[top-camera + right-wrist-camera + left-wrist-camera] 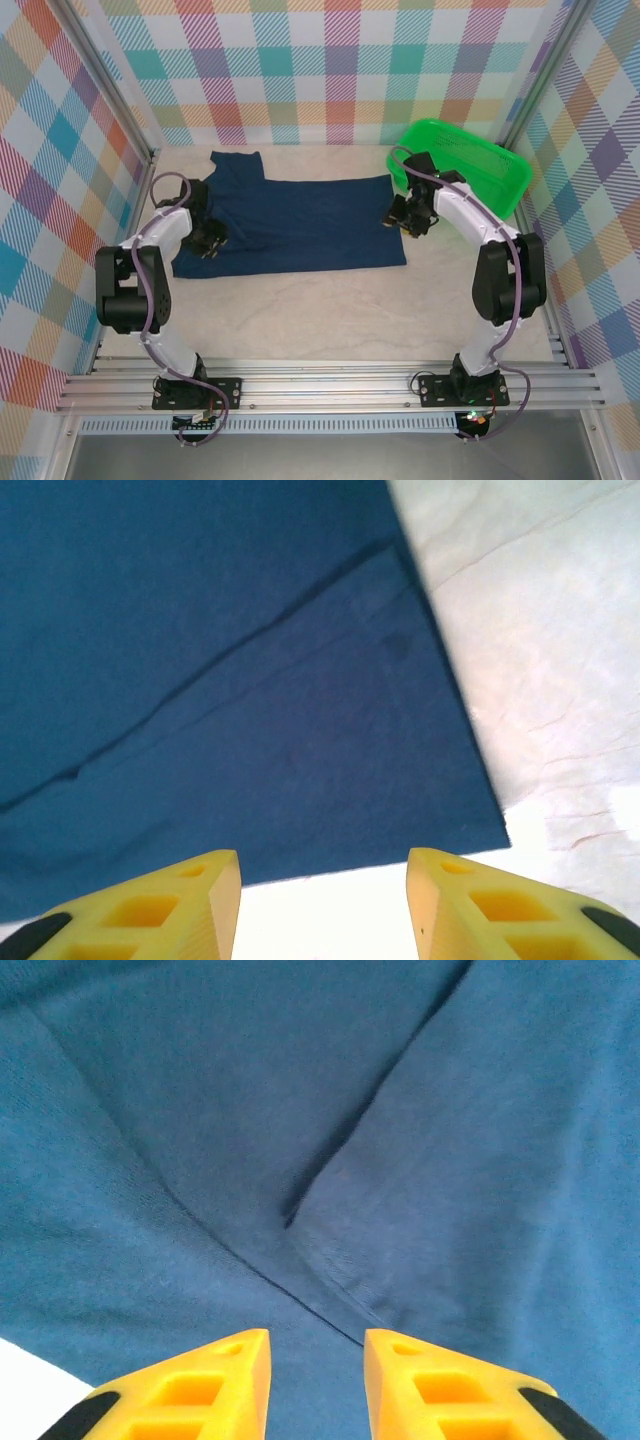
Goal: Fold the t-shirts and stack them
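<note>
Yellow fingers of the left hand are closest up in its wrist cam. They're spread w/ a gap btwn them and nothing in it, just navy cloth underneath. Same deal on the right hand: spread even wider, nothing pinched.

T-shirt is dark navy and lies flat on the table. It's stretched out sideways, plain navy showing, w/ one short sleeve poking out at its far left corner. Left wrist cam shows a diagonal crease and a stitched seam running thru the cloth. Right wrist cam shows a corner of the shirt w/ a hem line, pale table past its edge.

From the top cam, left hand sits over the shirt's left end, on the near side of that sleeve. Right hand hovers at the shirt's right edge, abt halfway along. Can't tell if the left one touches the cloth.

Green mesh basket is just past the shirt's far right corner. There's barely any gap btwn them, so idk if they touch. Plaid walls all around, metal rails on the shirt's near side.
</note>
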Available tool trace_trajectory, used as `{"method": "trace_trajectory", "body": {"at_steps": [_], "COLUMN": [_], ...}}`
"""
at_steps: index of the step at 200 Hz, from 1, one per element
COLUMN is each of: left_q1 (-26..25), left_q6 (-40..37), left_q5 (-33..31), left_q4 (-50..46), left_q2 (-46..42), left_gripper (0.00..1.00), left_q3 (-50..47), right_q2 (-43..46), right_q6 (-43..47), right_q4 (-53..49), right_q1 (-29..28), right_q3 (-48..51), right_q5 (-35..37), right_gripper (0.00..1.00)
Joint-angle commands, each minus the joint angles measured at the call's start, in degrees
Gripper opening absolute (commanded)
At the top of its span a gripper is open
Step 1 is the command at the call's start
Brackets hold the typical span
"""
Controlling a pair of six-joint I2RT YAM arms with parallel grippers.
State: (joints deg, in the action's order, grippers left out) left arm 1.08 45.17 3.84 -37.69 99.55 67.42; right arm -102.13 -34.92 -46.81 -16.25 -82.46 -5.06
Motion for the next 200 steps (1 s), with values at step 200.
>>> {"method": "trace_trajectory", "body": {"at_steps": [200], "left_q1": [-0.6], "left_q6": [-1.8], "left_q5": [-1.2], "left_q4": [4.7], "left_q2": [6.5], "left_gripper": [0.0], "left_q3": [8.5], "right_q2": [1.8], "right_q6": [0.4], "right_q4": [2.9], "right_q1": [-2.7], "right_q3": [2.4], "right_q5": [-6.7], "right_gripper": [0.46]}}
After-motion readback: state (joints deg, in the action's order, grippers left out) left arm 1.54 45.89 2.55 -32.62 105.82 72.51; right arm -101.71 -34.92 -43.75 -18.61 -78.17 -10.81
